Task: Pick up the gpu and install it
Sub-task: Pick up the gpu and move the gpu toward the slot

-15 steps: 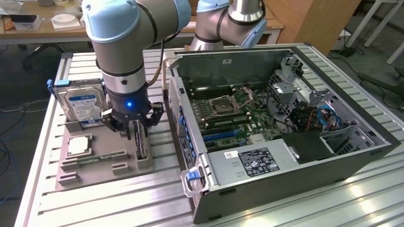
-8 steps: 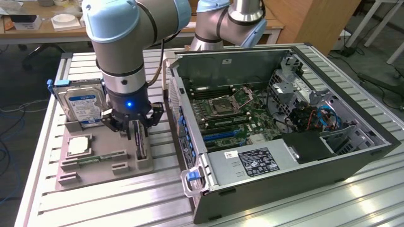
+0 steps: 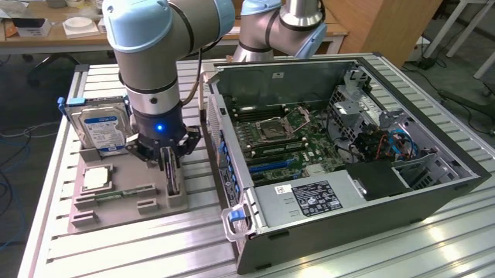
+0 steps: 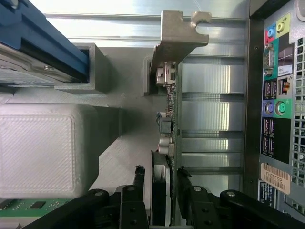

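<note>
Pincer (image 3: 171,174) low over a gray holder tray (image 3: 116,217), seen from my remote station. Its jaws stand apart, one on each side of the gpu (image 4: 170,95), which stands on edge in a tray slot directly between them. A hard drive (image 3: 104,130) stands upright beside the pincer; the open computer case (image 3: 433,191) sits on its other side.

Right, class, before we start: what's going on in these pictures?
A robot arm is working beside an open computer case. Its gripper is down at the gpu, which stands on edge in a slot of the grey holder, next to a hard drive. The gpu sits in the holder and is not yet in the case.
</note>
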Available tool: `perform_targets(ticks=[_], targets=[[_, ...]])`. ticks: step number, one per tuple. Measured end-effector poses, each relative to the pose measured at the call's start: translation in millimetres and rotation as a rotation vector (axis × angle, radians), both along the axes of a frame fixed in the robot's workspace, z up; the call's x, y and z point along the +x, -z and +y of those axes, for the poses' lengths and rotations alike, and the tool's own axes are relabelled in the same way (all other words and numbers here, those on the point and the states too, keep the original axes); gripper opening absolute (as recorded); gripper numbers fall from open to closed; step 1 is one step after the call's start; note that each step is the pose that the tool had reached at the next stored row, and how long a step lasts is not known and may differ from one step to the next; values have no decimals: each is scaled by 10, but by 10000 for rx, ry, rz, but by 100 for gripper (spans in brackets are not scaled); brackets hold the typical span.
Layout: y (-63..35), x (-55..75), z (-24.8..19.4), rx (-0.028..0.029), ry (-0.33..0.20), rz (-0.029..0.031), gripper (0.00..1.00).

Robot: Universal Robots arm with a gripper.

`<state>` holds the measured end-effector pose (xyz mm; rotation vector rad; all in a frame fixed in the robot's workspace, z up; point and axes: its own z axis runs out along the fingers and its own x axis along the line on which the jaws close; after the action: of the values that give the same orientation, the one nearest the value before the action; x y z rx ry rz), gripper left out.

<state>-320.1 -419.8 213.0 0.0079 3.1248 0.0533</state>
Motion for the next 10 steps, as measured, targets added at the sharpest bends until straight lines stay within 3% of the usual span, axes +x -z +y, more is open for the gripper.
perform_targets(ticks=[5,6,10], targets=[[0,0,0,0,0,0,38],[0,0,0,-1,0,0,31],[0,0,0,-1,0,0,31]])
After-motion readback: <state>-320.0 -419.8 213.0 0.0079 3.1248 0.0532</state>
